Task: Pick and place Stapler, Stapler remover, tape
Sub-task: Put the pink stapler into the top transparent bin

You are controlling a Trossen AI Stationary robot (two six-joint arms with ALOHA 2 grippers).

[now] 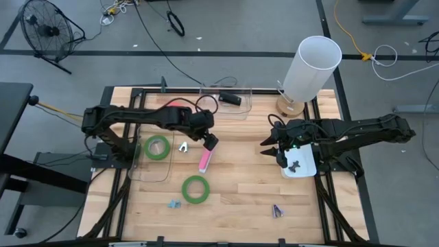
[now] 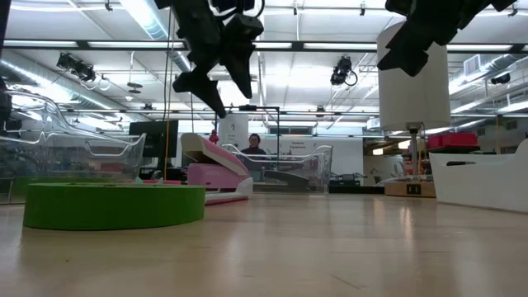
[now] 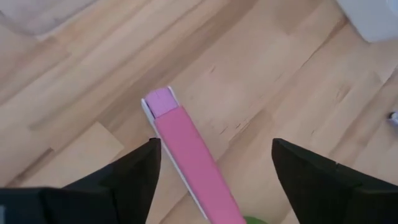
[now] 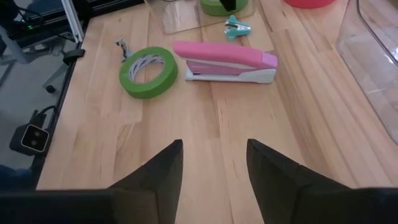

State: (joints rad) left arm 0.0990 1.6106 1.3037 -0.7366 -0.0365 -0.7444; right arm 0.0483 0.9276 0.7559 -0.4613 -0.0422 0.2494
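A pink stapler (image 1: 204,161) lies flat on the wooden table near its middle, also seen in the left wrist view (image 3: 186,155) and the right wrist view (image 4: 227,62). My left gripper (image 3: 214,146) hangs open just above it, one finger on either side, touching nothing. One green tape roll (image 1: 195,189) lies flat nearer the front edge. Another green tape roll (image 1: 157,147) lies on a clear tray at the left. A pink-red roll (image 1: 175,104) shows partly behind my left arm. A small teal staple remover (image 1: 184,146) lies beside the stapler. My right gripper (image 1: 274,147) waits open over the table's right half.
A white tray (image 1: 300,163) sits under my right arm. A tall white cylinder (image 1: 312,65) stands at the far right. A clear bin (image 1: 226,103) stands at the far edge. Two more small removers (image 1: 173,204) (image 1: 276,210) lie near the front edge.
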